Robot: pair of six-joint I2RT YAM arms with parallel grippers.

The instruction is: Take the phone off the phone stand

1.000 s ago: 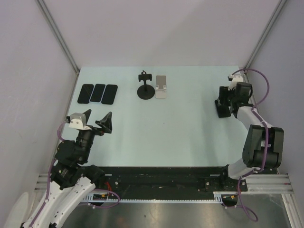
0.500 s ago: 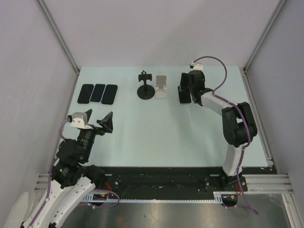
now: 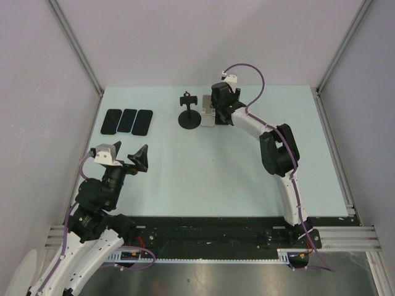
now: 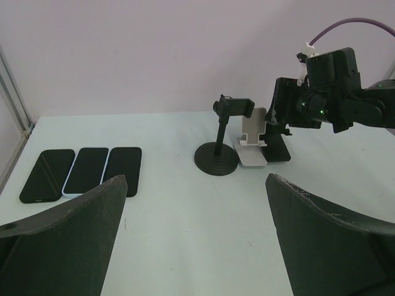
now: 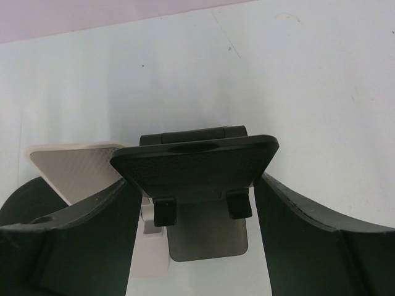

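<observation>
My right gripper [image 3: 221,115] reaches to the far middle of the table, shut on a black folding phone stand [image 5: 194,163]. Its fingers [image 5: 321,234] press both side edges of the stand's plate. The plate and its two lips are bare. Three dark phones [image 3: 126,121] lie flat side by side at the far left, also seen as phones [image 4: 86,171] in the left wrist view. My left gripper [image 3: 128,148] hovers wide open near the front left with nothing between its fingers.
A white folding stand [image 3: 208,115] sits just left of the held black stand [image 4: 281,148]. Left of that stands a black pole stand with a round base [image 3: 189,117] and a small clamp on top. Grey walls enclose the pale table [image 3: 203,179].
My right arm has swung from the far right across to the middle, carrying the black stand to beside the white stand. The left arm has barely moved.
</observation>
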